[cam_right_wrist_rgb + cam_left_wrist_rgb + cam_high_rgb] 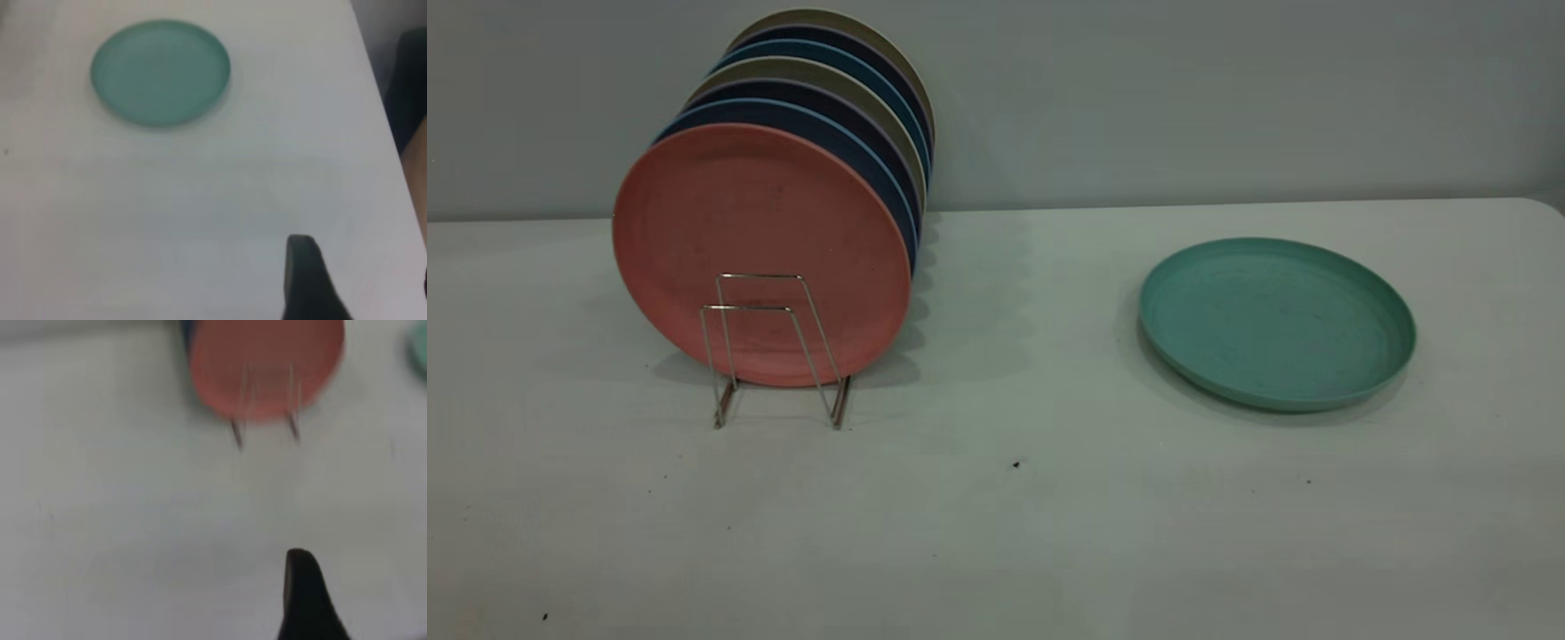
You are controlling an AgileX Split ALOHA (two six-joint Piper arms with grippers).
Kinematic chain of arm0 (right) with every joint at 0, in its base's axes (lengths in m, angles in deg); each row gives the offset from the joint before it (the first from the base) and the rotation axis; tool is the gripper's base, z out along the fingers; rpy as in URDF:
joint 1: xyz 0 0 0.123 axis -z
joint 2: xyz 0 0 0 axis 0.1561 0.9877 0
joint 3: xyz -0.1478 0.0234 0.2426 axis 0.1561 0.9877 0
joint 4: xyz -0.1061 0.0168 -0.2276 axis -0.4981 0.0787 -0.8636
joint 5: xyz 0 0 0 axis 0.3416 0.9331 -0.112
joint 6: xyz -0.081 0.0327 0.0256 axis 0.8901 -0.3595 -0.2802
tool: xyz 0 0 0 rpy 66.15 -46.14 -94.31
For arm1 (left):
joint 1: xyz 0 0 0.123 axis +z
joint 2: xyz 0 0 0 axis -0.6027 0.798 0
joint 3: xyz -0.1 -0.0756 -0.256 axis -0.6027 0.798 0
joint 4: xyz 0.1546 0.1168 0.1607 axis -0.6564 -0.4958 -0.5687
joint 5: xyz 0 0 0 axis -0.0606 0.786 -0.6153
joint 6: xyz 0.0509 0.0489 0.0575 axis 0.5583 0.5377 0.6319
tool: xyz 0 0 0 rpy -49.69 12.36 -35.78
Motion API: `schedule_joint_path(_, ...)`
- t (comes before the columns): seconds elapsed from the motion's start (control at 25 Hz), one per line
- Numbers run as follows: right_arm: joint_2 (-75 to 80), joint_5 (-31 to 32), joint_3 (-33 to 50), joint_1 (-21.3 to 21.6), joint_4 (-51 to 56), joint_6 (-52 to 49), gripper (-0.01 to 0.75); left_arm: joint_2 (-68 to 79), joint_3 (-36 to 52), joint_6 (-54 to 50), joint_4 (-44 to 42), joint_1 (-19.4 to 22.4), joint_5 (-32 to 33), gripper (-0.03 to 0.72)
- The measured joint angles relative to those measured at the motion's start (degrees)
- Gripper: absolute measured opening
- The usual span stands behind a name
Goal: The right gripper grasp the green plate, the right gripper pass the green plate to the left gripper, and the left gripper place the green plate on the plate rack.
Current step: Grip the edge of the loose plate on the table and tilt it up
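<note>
The green plate (1276, 320) lies flat on the white table at the right; it also shows in the right wrist view (160, 70), and a sliver of it shows in the left wrist view (420, 350). The plate rack (769, 356) stands at the left, its front wire loops bare; it also shows in the left wrist view (267, 407). Neither arm shows in the exterior view. Of the left gripper I see one black finger (303, 593), far short of the rack. Of the right gripper I see one black finger (303, 277), well short of the green plate. Bare table shows on both sides of each finger, and both grippers are empty.
The rack holds several upright plates: a salmon-pink plate (760, 253) in front, with dark blue and olive-grey ones behind. A wall runs behind the table. In the right wrist view the table edge (380, 113) runs well clear of the plate, with a dark object (410, 87) beyond it.
</note>
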State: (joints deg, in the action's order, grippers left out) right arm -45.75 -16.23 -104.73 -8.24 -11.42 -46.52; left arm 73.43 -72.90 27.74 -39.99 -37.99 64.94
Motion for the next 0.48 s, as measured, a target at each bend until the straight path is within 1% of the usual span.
schedule_joint_path(0.12, 9.8, -5.1, -3.0, 0.0, 0.0, 0.4, 0.431, 9.5, -3.3, -0.8, -2.5, 0.0, -5.1, 0.472)
schedule_joint_path(0.28, 24.0, -11.1, -7.1, 0.0, 1.3, 3.0, 0.463, 27.1, -9.7, -0.6, -3.6, 0.0, -7.9, 0.505)
schedule_joint_path(0.36, 30.1, -13.1, -8.6, 0.0, 3.3, 5.5, 0.487, 35.7, -12.9, 1.0, -3.7, 0.0, -8.8, 0.524)
schedule_joint_path(0.48, 39.0, -14.7, -10.4, 0.0, 9.3, 10.0, 0.504, 46.1, -17.3, 5.1, -3.4, 0.0, -10.9, 0.538)
